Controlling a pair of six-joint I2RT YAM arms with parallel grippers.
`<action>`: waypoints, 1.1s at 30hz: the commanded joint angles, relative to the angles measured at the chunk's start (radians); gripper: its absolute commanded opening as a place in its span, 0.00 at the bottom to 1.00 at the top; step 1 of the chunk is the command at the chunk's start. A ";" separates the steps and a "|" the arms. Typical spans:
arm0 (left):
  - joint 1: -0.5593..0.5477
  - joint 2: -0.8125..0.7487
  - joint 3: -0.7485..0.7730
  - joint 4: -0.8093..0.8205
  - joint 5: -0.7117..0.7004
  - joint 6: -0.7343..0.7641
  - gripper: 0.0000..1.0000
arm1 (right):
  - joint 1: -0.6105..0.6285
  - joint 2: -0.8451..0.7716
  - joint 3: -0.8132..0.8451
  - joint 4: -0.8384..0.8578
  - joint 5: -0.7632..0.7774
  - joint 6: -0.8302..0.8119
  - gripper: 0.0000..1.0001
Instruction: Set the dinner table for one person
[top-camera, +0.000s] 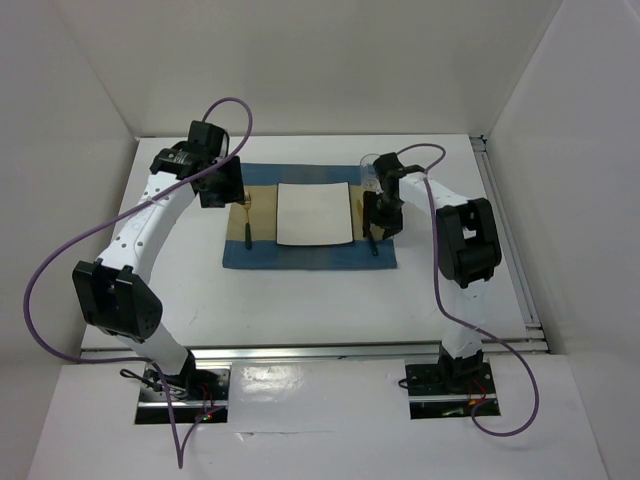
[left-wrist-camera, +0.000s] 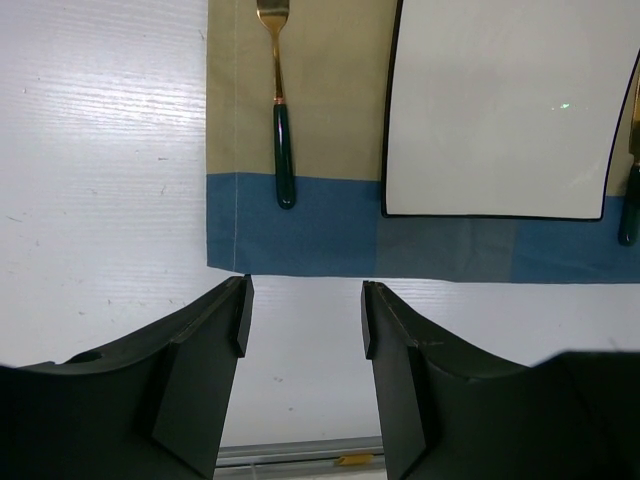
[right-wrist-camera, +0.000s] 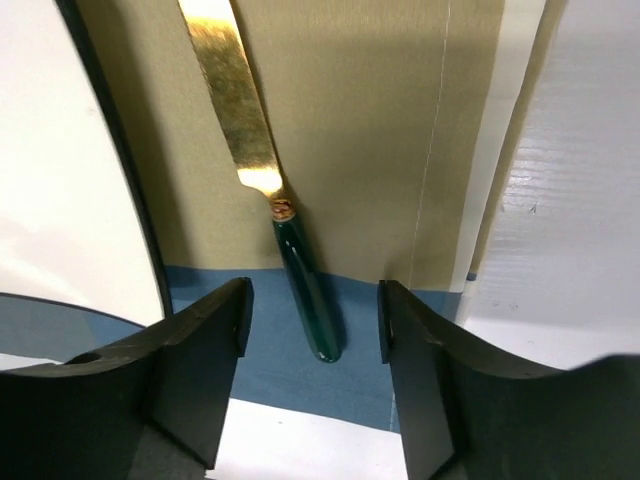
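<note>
left fingers (left-wrist-camera: 200, 360): apart, a wide gap, nothing held or touched. they hang high over the left edge of the placemat (left-wrist-camera: 300, 230).

right fingers (right-wrist-camera: 190, 360): apart too, nothing clamped. the knife (right-wrist-camera: 270, 190) handle lies on the mat in the gap between the two tips, clear of both.

fingers on both arms: matte black, blocky, flat inner faces.

surface: large, flat, matte white, faint streaks in the wrist views, metal rail (top-camera: 330, 350) along the near edge. it carries the whole setting near its middle, in front of both arm bases.

placemat: cloth, rectangular, tan centre panel, blue band along the near edge, stitched seam showing.

plate (left-wrist-camera: 500, 110): square, glossy white, thin dark rim, slightly curved sides, centred on the mat.

fork (left-wrist-camera: 280, 110): gold metal tines and neck, dark green rounded handle, lying straight on the mat left of the plate, apart from it.

knife: gold blade, copper-coloured collar, dark green glossy handle, right of the plate, slightly slanted.

far right corner of the mat: possibly a clear glass (top-camera: 371, 172), partly behind the right arm, too small to be sure.
</note>
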 joint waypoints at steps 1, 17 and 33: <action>0.006 -0.035 -0.001 0.008 0.018 -0.004 0.64 | 0.002 -0.019 0.065 -0.024 0.009 -0.005 0.66; 0.006 -0.008 0.049 0.020 0.039 0.015 0.64 | -0.104 -0.393 0.067 -0.177 0.141 0.072 1.00; 0.006 -0.006 0.058 0.030 0.079 0.024 0.64 | -0.025 -0.392 -0.015 -0.107 0.052 0.009 0.91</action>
